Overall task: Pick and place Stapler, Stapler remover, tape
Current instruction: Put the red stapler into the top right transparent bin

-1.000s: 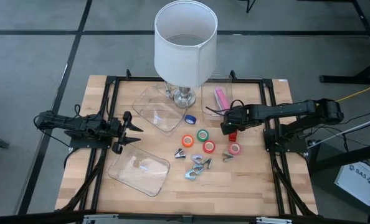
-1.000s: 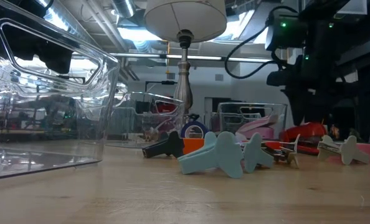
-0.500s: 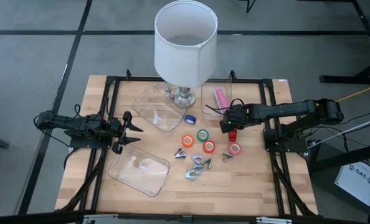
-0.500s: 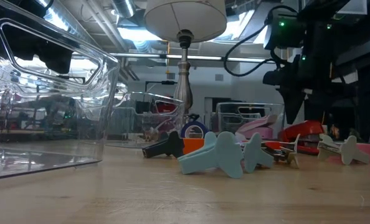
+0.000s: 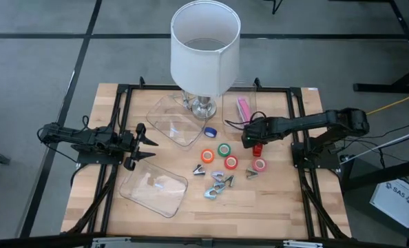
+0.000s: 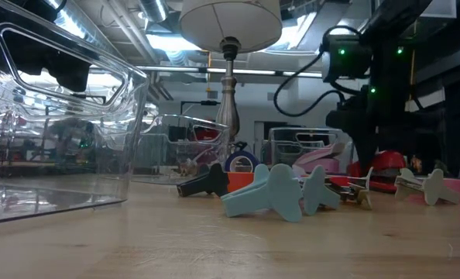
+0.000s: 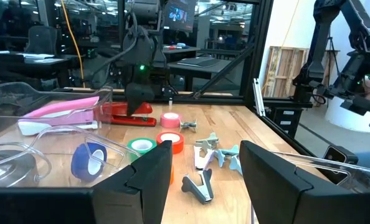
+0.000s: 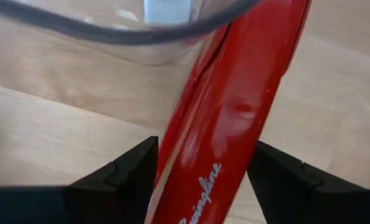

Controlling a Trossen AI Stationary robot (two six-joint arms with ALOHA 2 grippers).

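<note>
Right arm drops lower than a second ago: right gripper [image 5: 255,137] now sits down over the red stapler [image 5: 257,147], fingers [image 8: 126,172] straddling its body, open, not closed on it as far as the wrist view shows. Stapler itself hasn't shifted, on the surface just beside the clear bin [image 5: 253,89] at the far edge, right of centre.

Progress: early. A pink stapler [image 5: 244,108] already lies in that bin. Tape rolls [image 5: 224,149] and staple removers [image 5: 219,184] sit loose mid-surface; the two clear trays [image 5: 154,186] on the left side look empty.

Left gripper [image 5: 147,145] waits near the left edge, fingers spread, nothing held.
</note>
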